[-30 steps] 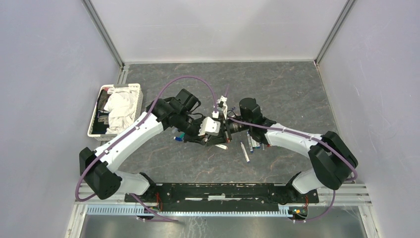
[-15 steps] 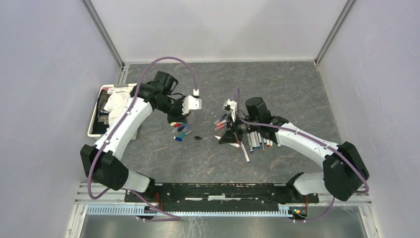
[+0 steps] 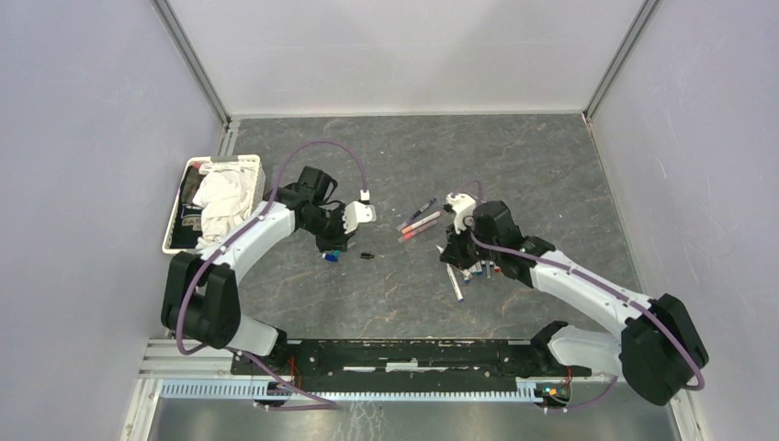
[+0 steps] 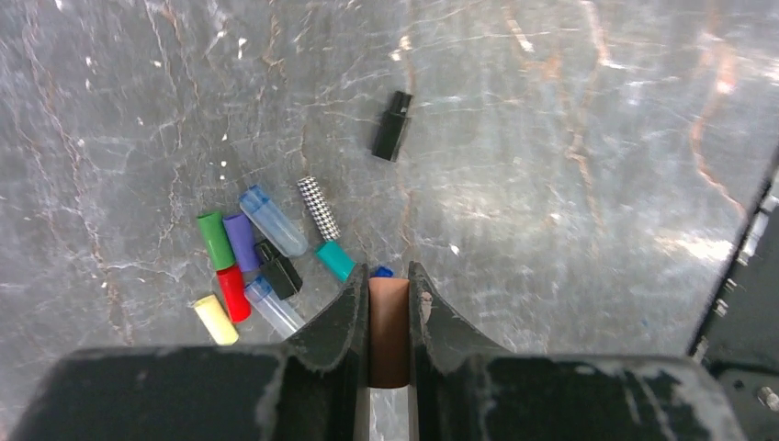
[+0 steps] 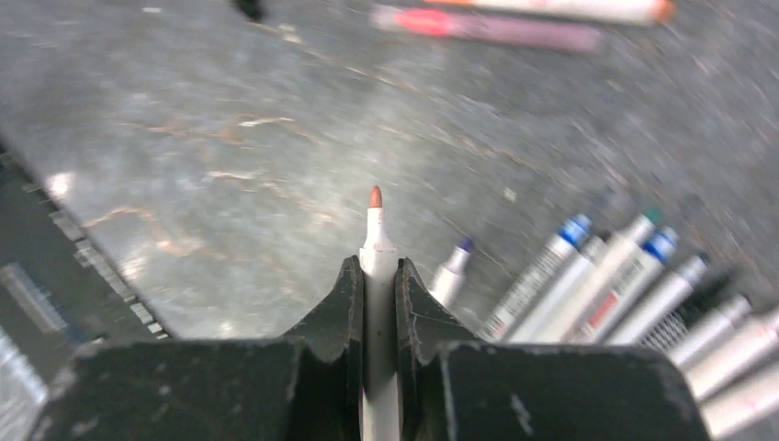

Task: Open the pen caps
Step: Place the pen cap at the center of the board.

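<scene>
Your left gripper (image 4: 389, 281) pinches a brown cap (image 4: 389, 335) beside the loose caps (image 4: 248, 266), lower left; your right gripper (image 5: 377, 274) clamps its uncapped pen (image 5: 372, 230). Next, probably: release each onto its pile.

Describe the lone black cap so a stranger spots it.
From the white basket at the table's left, go right past the heap of coloured caps. The black cap lies alone beyond it, touching nothing, unlike the heap's black one.

left arm (image 3: 246, 237): white links, black joints, bolted to the black base rail (image 3: 404, 354) | right arm (image 3: 579, 280): coloured alike | purple cables (image 3: 323, 143): strung along both | fingers (image 4: 335, 322): matte black, scuffed
</scene>
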### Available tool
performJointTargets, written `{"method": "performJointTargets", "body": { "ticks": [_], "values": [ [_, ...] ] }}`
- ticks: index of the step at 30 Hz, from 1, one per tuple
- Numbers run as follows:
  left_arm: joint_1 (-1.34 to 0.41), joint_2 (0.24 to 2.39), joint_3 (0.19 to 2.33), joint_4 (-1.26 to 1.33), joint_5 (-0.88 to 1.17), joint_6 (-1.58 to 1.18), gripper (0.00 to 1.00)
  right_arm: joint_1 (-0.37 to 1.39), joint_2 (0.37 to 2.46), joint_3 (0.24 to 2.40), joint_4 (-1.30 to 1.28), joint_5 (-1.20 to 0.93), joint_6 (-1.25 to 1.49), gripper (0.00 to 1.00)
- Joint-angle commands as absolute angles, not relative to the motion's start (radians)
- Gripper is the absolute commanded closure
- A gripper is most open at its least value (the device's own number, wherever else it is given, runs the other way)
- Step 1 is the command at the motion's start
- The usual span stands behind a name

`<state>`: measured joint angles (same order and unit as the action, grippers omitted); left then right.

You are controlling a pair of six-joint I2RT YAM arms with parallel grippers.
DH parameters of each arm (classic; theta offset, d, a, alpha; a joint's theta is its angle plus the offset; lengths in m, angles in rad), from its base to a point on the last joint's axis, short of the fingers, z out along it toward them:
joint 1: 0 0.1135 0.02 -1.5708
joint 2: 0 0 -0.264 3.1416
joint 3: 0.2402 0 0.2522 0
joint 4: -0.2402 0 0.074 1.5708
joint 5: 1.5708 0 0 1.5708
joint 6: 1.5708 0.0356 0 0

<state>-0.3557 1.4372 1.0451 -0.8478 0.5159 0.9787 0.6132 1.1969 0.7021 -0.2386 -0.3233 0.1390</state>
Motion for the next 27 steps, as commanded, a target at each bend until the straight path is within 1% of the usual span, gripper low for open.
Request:
{"method": "performJointTargets", "body": {
  "ticks": [1, 3, 6, 9, 11, 13, 14, 15, 16, 17, 21, 22, 23, 24, 27],
  "values": [
    [-0.357, 1.479, 0.955, -0.507, 0.423, 0.791, 0.94, 0.609, 1.113, 0.538, -0.052, -0.007, 0.277, 1.00],
    [-0.357, 1.499, 0.932, -0.445, 0.377, 0.764, 0.90, 0.609, 1.113, 0.486, -0.008, 0.027, 0.301, 1.00],
    [-0.357, 1.518, 0.935, -0.435, 0.369, 0.747, 0.87, 0.610, 1.136, 0.454, 0.067, 0.042, 0.316, 1.00],
    [-0.356, 1.522, 0.938, -0.431, 0.378, 0.731, 0.78, 0.611, 1.172, 0.449, 0.109, 0.041, 0.328, 0.99],
    [-0.357, 1.526, 0.942, -0.434, 0.377, 0.719, 0.65, 0.613, 1.189, 0.445, 0.142, 0.047, 0.339, 0.96],
    [-0.356, 1.524, 0.943, -0.440, 0.378, 0.708, 0.59, 0.616, 1.204, 0.445, 0.157, 0.059, 0.350, 0.93],
    [-0.357, 1.519, 0.946, -0.442, 0.381, 0.703, 0.55, 0.615, 1.211, 0.445, 0.161, 0.067, 0.355, 0.93],
    [-0.357, 1.515, 0.949, -0.452, 0.386, 0.697, 0.50, 0.616, 1.217, 0.442, 0.167, 0.073, 0.361, 0.90],
    [-0.357, 1.510, 0.956, -0.462, 0.394, 0.691, 0.41, 0.617, 1.222, 0.440, 0.175, 0.075, 0.367, 0.87],
    [-0.357, 1.506, 0.968, -0.477, 0.403, 0.684, 0.36, 0.617, 1.226, 0.436, 0.178, 0.081, 0.369, 0.84],
    [-0.357, 1.481, 1.036, -0.541, 0.426, 0.634, 0.32, 0.619, 1.235, 0.420, 0.189, 0.108, 0.382, 0.78],
    [-0.357, 1.470, 1.056, -0.557, 0.429, 0.620, 0.12, 0.619, 1.235, 0.415, 0.191, 0.110, 0.382, 0.75],
    [-0.356, 1.463, 1.078, -0.573, 0.431, 0.609, 0.02, 0.620, 1.235, 0.412, 0.192, 0.112, 0.384, 0.74],
    [-0.356, 1.455, 1.100, -0.592, 0.430, 0.597, 0.00, 0.621, 1.237, 0.410, 0.193, 0.113, 0.383, 0.74],
    [-0.351, 1.434, 1.176, -0.647, 0.427, 0.565, 0.00, 0.620, 1.236, 0.408, 0.184, 0.116, 0.384, 0.72]
  ]
}}
